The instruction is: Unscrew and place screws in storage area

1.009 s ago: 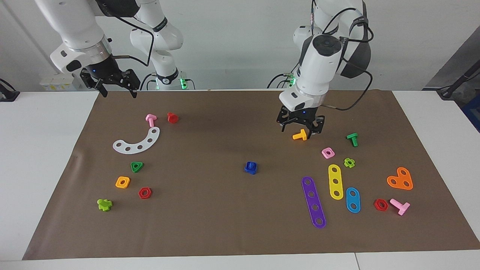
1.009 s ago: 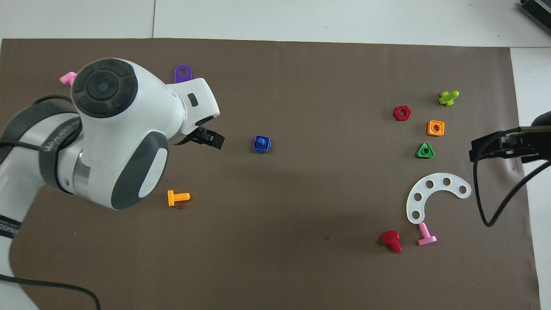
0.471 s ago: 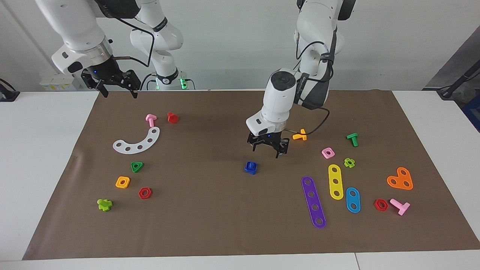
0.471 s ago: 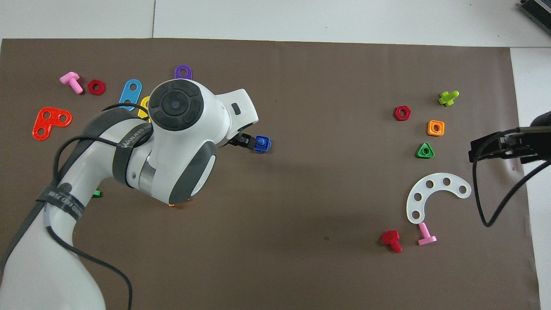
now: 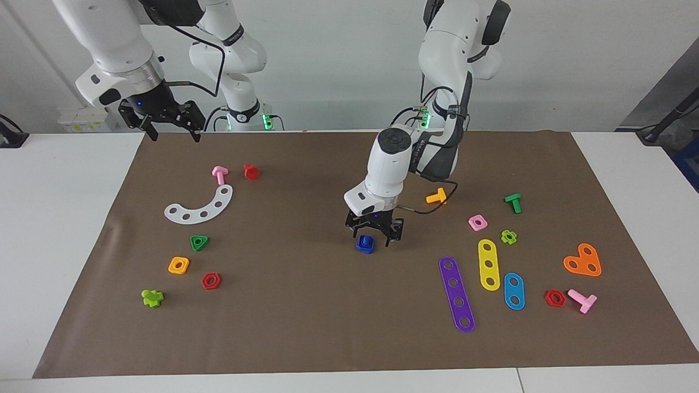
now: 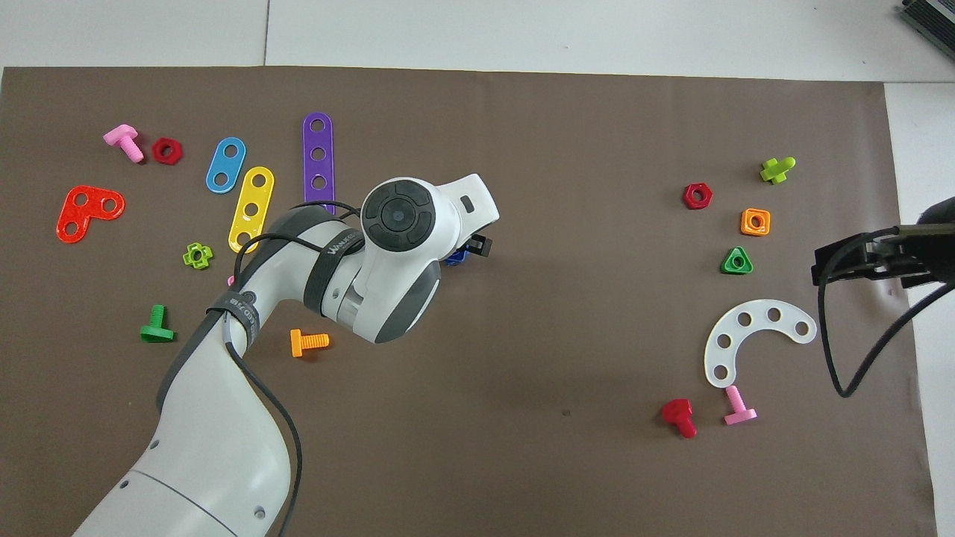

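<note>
The dark-blue bolt (image 5: 366,239) stands upright in a blue square nut (image 5: 365,248) at the middle of the brown mat. My left gripper (image 5: 374,237) is open and low over it, with a finger on either side; I cannot tell whether they touch it. In the overhead view the left wrist hides most of it, and only a blue sliver (image 6: 456,259) shows. The storage area is the stretch of mat around the white curved strip (image 5: 200,207) at the right arm's end. My right gripper (image 5: 170,126) waits open and empty above the mat's edge there.
Beside the curved strip lie a green triangular nut (image 5: 199,242), an orange square nut (image 5: 178,265), a red hex nut (image 5: 211,280), and pink (image 5: 219,174) and red (image 5: 251,171) bolts. An orange bolt (image 5: 437,196) and purple (image 5: 456,293) and yellow (image 5: 488,264) strips lie toward the left arm's end.
My left gripper has moved to the middle of the mat and come down over the dark-blue bolt. The right arm has not moved.
</note>
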Tool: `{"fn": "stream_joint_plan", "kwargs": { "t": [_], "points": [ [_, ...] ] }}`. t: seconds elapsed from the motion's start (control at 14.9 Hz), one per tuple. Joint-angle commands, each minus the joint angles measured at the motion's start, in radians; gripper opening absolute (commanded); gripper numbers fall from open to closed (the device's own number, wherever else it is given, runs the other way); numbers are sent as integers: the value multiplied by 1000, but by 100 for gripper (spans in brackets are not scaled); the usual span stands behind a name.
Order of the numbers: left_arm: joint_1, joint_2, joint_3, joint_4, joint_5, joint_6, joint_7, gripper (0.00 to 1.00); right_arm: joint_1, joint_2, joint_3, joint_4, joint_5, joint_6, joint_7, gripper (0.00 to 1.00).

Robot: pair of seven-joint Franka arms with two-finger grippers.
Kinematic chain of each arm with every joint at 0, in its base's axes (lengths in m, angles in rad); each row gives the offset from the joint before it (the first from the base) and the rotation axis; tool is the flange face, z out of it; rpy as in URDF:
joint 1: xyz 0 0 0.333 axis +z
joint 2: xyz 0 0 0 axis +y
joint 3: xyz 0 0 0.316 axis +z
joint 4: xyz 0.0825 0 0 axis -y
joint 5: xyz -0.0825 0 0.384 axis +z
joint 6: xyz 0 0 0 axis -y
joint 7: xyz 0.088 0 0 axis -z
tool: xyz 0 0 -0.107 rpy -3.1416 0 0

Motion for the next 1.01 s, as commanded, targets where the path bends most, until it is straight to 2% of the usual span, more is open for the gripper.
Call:
{"fn": "stream_joint_plan", "kwargs": {
  "t": [0.0, 0.2, 0.47, 0.67, 0.87, 0.94],
  "points": [
    [-15, 13, 17, 4, -10, 31, -11, 98, -10, -29, 2, -39, 19, 28, -26, 100],
    [-16, 16, 17, -57, -10, 92, -11, 97, -10, -29, 2, -39, 19, 28, -26, 100],
    [-18, 11, 16, -74, -12, 103, -14, 95, -10, -29, 2, -39, 19, 29, -26, 100],
    [-19, 10, 16, -76, -12, 102, -17, 86, -10, -31, 2, -45, 19, 32, -26, 100],
    [-19, 8, 16, -82, -12, 102, -19, 83, -10, -34, 2, -47, 21, 32, -26, 100],
    [-19, 7, 16, -84, -12, 103, -26, 79, -10, -34, 2, -47, 21, 32, -26, 100]
  ]
}}
